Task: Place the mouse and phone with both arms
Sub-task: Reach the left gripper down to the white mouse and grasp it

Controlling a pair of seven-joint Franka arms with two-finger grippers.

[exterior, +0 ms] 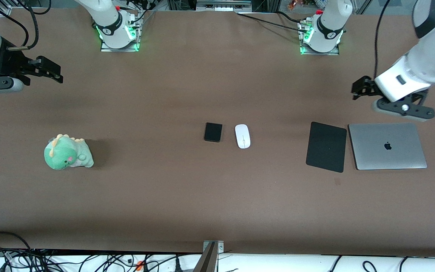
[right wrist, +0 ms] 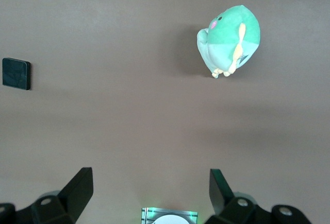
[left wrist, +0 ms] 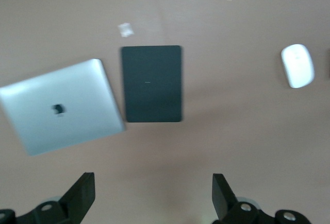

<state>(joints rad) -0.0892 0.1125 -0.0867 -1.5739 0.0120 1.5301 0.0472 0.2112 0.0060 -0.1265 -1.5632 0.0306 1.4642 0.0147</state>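
Observation:
The phone (exterior: 213, 132), a small glossy black slab, lies flat in the middle of the table. Close beside it, toward the left arm's end, lies the white oval mouse (exterior: 242, 136); the two are apart. My left gripper (exterior: 358, 90) hangs open and empty over bare table by the laptop, at the left arm's end. Its wrist view shows the mouse (left wrist: 298, 65) well away from its fingers (left wrist: 82, 190). My right gripper (exterior: 57, 73) hangs open and empty over bare table at the right arm's end. Its wrist view shows the phone (right wrist: 16, 73) far off.
A matte black mouse pad (exterior: 326, 146) and a closed silver laptop (exterior: 387, 146) lie side by side toward the left arm's end. A green plush dinosaur (exterior: 67, 152) sits toward the right arm's end. The two arm bases (exterior: 118, 32) stand along the table's edge farthest from the front camera.

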